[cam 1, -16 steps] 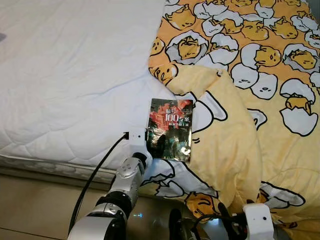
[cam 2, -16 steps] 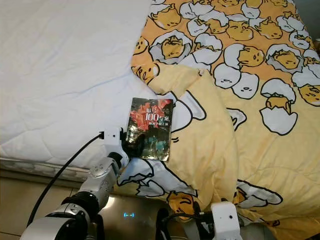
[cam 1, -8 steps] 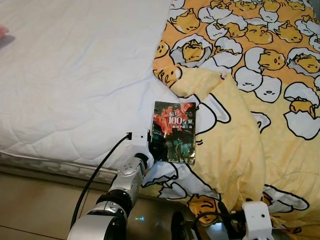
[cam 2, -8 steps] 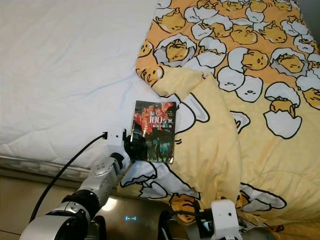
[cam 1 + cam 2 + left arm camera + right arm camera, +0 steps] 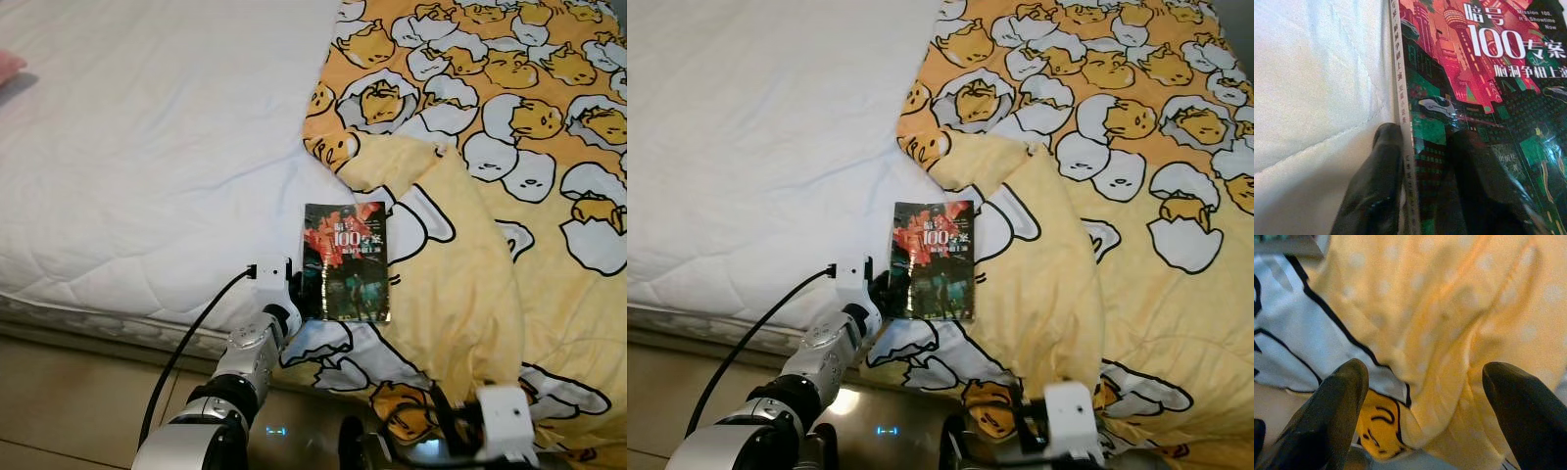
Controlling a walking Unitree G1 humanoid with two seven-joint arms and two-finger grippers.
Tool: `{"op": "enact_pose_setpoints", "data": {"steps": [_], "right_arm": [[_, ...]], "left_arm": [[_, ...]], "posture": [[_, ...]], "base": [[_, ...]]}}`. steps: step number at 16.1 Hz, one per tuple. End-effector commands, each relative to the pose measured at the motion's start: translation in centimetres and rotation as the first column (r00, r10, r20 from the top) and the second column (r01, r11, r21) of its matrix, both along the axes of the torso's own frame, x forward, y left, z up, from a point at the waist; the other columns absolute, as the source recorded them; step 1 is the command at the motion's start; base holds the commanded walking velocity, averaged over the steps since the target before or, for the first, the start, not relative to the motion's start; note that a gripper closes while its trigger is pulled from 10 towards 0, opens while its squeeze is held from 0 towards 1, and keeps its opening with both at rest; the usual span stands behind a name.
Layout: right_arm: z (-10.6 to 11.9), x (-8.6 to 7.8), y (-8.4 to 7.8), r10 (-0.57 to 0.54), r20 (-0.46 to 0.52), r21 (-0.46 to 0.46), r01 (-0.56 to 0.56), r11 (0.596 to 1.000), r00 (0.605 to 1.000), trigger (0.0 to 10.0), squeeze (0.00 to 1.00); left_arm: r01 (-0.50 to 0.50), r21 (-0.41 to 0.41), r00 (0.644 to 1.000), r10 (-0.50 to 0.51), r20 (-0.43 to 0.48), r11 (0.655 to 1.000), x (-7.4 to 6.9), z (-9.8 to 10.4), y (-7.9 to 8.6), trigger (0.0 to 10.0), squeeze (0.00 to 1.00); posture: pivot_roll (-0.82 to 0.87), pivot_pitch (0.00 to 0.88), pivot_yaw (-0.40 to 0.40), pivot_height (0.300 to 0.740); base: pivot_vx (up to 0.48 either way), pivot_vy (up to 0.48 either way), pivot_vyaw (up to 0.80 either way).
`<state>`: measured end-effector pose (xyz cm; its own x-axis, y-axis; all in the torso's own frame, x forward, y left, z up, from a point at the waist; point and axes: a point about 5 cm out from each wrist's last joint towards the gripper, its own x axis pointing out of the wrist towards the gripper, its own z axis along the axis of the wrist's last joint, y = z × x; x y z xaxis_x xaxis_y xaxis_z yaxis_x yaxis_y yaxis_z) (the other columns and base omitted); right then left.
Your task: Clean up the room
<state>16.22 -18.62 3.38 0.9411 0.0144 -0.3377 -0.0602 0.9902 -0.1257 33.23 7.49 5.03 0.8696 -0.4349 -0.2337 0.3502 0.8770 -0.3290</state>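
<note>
Pinching the dark red-and-green paperback book [image 5: 345, 261] at its seven-o'clock corner, the left gripper [image 5: 1422, 188] grips — right gripper [image 5: 1422, 396] spread over the yellow egg-print duvet [image 5: 509, 215].

White quilted mattress [image 5: 147, 147] beside yellow egg-patterned duvet [image 5: 509, 127], above tiled floor [image 5: 59, 392].

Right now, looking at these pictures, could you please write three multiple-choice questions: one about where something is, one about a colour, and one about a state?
1. Where does the book lie?
A. on the floor
B. near the bed's edge, partly on the yellow blanket
C. on a pillow

2. What colour is the mattress cover?
A. white
B. blue
C. grey

3. What is the left gripper doing?
A. hanging idle
B. shut on the blanket
C. pinching the book at its spine

Answers: 1 B, its right side overlaps the blanket. 2 A, the quilted surface is plain white. 3 C, one finger sits at the spine, the other on the cover.
</note>
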Motion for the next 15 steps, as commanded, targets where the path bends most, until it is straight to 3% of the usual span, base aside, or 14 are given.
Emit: {"op": "enact_pose_setpoints", "data": {"steps": [1,4,8,12,13,15], "right_arm": [[-0.6,-0.4,-0.5,-0.032,-0.025,0.007,0.032,0.999,0.999,10.0,0.00],[-0.5,-0.1,-0.7,-0.032,-0.019,0.005,0.032,0.999,0.999,10.0,0.00],[-0.6,0.5,-0.8,-0.035,-0.009,0.003,0.035,0.999,0.999,10.0,0.00],[-0.5,0.7,-0.8,-0.046,0.006,0.002,0.046,0.999,0.999,10.0,0.00],[-0.7,1.5,-0.8,-0.052,0.020,0.005,0.052,0.999,0.998,10.0,0.00],[-0.3,2.3,-0.7,-0.057,0.049,0.012,0.056,0.998,0.997,10.0,0.00]], "left_arm": [[0.132,-0.009,0.978,-0.131,-0.163,0.991,-2.8,-3.1,-2.5,0.0,0.00],[0.107,-0.131,0.981,-0.126,-0.147,0.986,-2.3,-2.2,-2.9,0.0,0.00],[0.158,-0.122,0.983,-0.168,-0.073,0.980,-1.5,-0.9,-3.2,0.0,0.00],[0.176,-0.142,0.980,-0.160,0.117,0.974,0.4,2.1,-2.1,0.0,0.00],[0.182,-0.141,0.957,-0.142,0.252,0.973,1.3,4.3,-0.8,0.0,0.00],[0.195,-0.147,0.927,-0.133,0.352,0.970,1.6,6.4,0.2,0.0,0.00]], "posture": [[-0.11,0.285,-0.078,0.740],[-0.11,0.295,-0.080,0.740],[-0.10,0.278,-0.069,0.740],[-0.09,0.267,-0.057,0.740],[-0.06,0.208,-0.033,0.740],[-0.04,0.178,-0.019,0.740]], "base": [[0.000,0.000,0.00],[0.000,0.000,0.00],[0.000,0.000,0.00],[0.000,0.000,0.00],[0.000,0.000,0.00],[0.000,0.000,0.00]]}}
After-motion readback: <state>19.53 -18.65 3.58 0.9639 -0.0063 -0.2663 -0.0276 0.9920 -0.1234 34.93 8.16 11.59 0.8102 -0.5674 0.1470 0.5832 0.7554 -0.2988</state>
